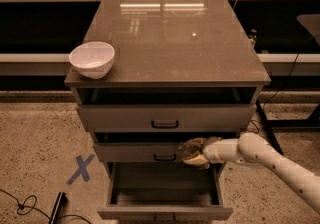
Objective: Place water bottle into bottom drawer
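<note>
A grey-brown cabinet [170, 43] with a glossy flat top fills the middle of the view, standing on a speckled floor [35, 138]. It has three drawers, each pulled out further than the one above. The top drawer [125, 118] is slightly open. The middle drawer [130, 152] is out a little more. The bottom drawer [165, 190], the deepest, is pulled well out, and its dark inside is in view.

A white robot arm [270, 158] reaches in from the lower right. A white bowl [92, 59] sits on the cabinet top's front left corner. A blue X [80, 169] marks the floor to the left.

The gripper [192, 152] hangs at the right of the middle drawer's front, above the open bottom drawer. Whether it is released or clenched cannot be told. The water bottle cannot be made out with certainty.
</note>
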{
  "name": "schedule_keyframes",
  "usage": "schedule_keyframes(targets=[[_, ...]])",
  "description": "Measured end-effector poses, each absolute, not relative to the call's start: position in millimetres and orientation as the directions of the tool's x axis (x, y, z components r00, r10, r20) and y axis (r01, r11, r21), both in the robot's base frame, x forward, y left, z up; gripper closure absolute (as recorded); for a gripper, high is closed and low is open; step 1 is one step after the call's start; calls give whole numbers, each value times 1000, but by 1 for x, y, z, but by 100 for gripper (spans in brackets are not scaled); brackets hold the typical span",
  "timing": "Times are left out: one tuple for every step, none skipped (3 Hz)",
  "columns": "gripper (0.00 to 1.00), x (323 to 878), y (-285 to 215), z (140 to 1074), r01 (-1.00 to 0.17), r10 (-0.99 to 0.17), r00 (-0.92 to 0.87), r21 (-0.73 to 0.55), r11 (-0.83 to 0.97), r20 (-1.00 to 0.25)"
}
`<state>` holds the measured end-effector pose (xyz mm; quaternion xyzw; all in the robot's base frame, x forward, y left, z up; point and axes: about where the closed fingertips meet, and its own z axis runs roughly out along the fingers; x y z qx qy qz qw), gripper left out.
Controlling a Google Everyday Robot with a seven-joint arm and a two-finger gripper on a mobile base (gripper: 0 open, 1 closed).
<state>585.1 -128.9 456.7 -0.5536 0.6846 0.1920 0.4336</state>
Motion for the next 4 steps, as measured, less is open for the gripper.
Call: schedule_keyframes(targets=[[81,585,-129,457,-924,-591,-11,-217,313,-806],[61,585,-129,457,-924,-591,-11,-217,313,-806],[59,585,-129,457,-924,-591,-11,-217,313,-806],[78,564,-133,475,-924,-520,51,-238,300,-853]])
